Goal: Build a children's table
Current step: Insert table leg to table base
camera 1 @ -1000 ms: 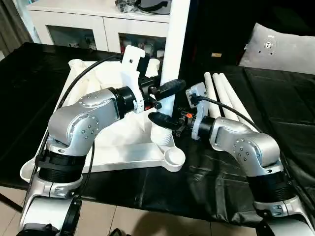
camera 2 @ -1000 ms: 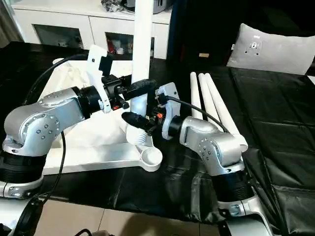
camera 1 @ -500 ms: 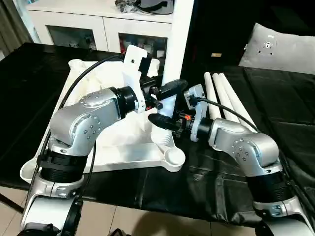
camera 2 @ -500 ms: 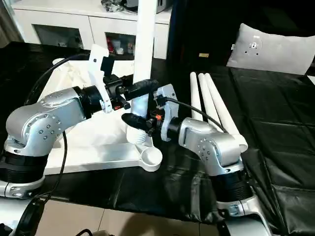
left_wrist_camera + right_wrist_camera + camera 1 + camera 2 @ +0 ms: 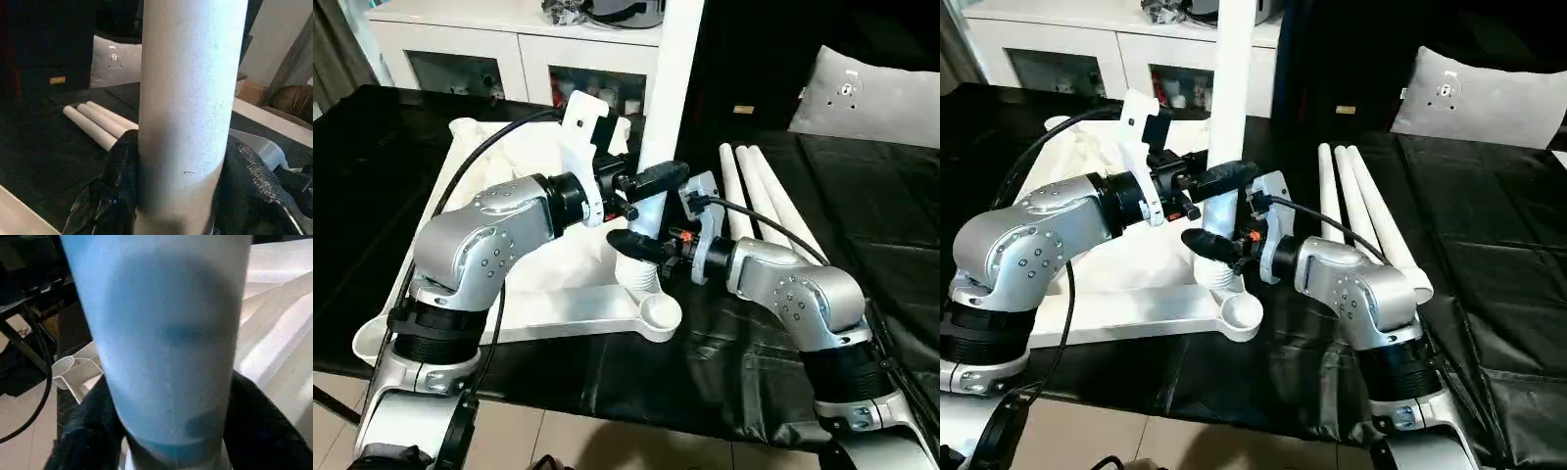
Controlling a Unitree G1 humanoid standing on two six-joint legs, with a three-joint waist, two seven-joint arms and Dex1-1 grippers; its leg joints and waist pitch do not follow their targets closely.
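The children's table top (image 5: pixel 538 284) lies upside down on the black cloth, ribs up. One white leg (image 5: pixel 677 59) stands upright in a socket beside the front right corner socket (image 5: pixel 658 313). My left gripper (image 5: pixel 656 184) is shut on this leg partway up. In the left wrist view its black fingers (image 5: pixel 117 191) press the leg (image 5: pixel 188 98) from both sides. My right gripper (image 5: pixel 644 242) holds the same leg lower, just above the ribbed base. Its fingers (image 5: pixel 93 431) hug the leg (image 5: pixel 166 323). Three more legs (image 5: pixel 759 186) lie side by side to the right.
A white cabinet (image 5: pixel 509 49) with glass doors stands behind the table. A grey-white pillow (image 5: pixel 871 93) rests at the back right. Black cloth (image 5: pixel 881 225) covers the table, whose front edge runs close to my body.
My right gripper's fingers have closed in around the lower part of the leg. The leg has tipped slightly to the right. My left gripper keeps its hold.
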